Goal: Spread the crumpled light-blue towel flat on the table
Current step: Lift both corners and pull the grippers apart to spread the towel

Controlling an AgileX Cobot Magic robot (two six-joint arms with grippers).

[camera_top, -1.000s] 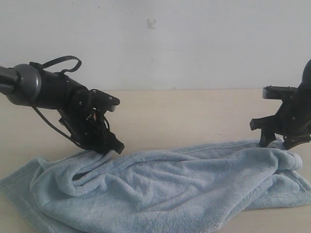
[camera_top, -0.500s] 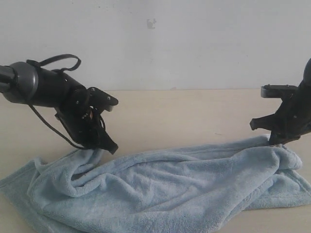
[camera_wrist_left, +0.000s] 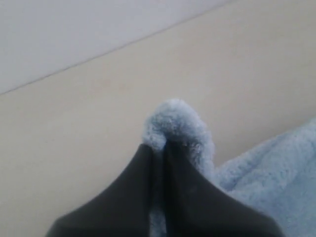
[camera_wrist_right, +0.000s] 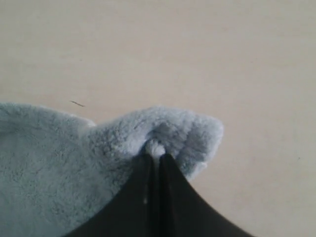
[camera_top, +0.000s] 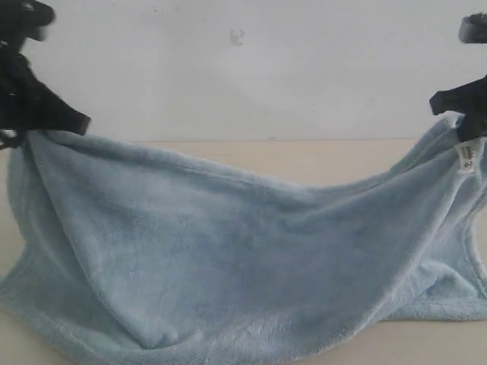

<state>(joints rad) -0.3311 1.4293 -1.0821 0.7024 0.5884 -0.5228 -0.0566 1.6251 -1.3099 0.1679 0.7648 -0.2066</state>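
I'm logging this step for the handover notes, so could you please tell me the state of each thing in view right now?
towel: held up at two upper corners, sagging between them, lower edge on the table, not flat.
left gripper: shut on a towel corner.
right gripper: shut on the other corner.
white tag: hanging just below the right gripper.
table: bears the towel's lower edge.

A plain white-grey wall (camera_top: pixel 243 68) fills the back, with a small grey mark (camera_top: pixel 237 36) high near its middle. It meets a cream-beige matte surface (camera_top: pixel 251 156) along a straight horizontal line. The light is soft, even and slightly washed-out.
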